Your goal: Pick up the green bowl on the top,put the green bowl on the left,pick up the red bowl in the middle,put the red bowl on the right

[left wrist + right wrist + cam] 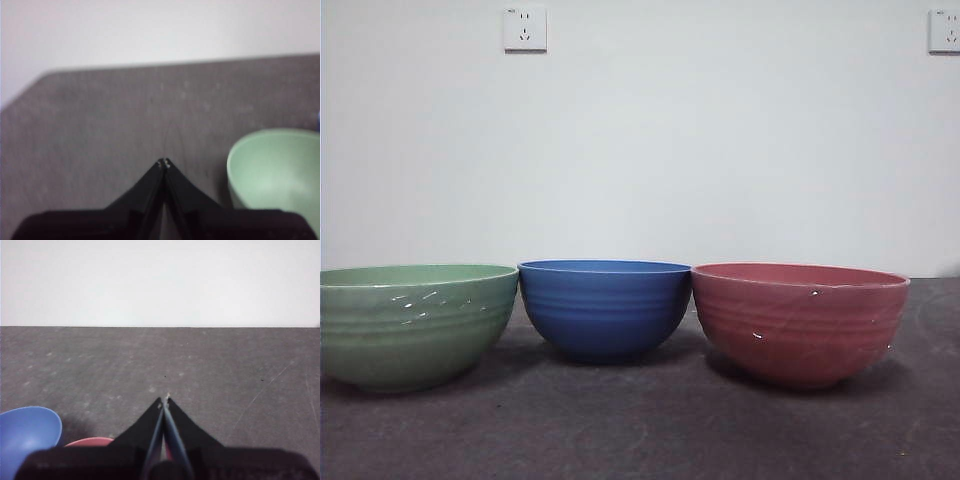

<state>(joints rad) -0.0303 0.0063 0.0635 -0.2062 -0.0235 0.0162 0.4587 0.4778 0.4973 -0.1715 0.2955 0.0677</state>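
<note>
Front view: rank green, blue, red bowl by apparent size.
1. The red bowl and the green bowl look about alike; green is cut by the picture's edge, so no ranking between them.
2. The blue bowl looks smallest, though it may only sit farther from the camera.

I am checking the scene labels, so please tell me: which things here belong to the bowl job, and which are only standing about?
Belong to the job:
- green bowl, standing on the left
- red bowl, standing on the right
- left gripper, shut, beside the green bowl
- right gripper, shut, above the red bowl

Only standing about:
- blue bowl, in the middle
- wall sockets
- table
</note>
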